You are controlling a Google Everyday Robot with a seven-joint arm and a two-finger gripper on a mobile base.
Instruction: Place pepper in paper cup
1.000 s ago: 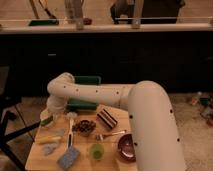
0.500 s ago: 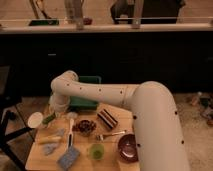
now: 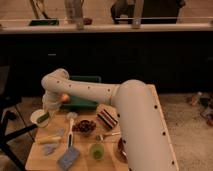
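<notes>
The white paper cup (image 3: 39, 119) stands at the table's far left edge. A small green pepper (image 3: 44, 117) lies slanted in its mouth, against the rim. My gripper (image 3: 49, 107) hangs from the white arm's wrist (image 3: 56, 85), just above and to the right of the cup. The wrist hides most of it. I cannot tell whether it still touches the pepper.
On the wooden table (image 3: 82, 162) are a yellow elongated item (image 3: 50, 139), a grey-blue sponge (image 3: 68, 157), a green translucent cup (image 3: 96, 150), a dark bowl of brown pieces (image 3: 85, 126), a striped brown packet (image 3: 107, 118) and a dark red bowl (image 3: 121, 148). A green tray (image 3: 80, 103) lies behind.
The arm's wrist has moved slightly left near the table's left edge. The gripper has come over the paper cup, and the pepper now shows in the cup's mouth.
</notes>
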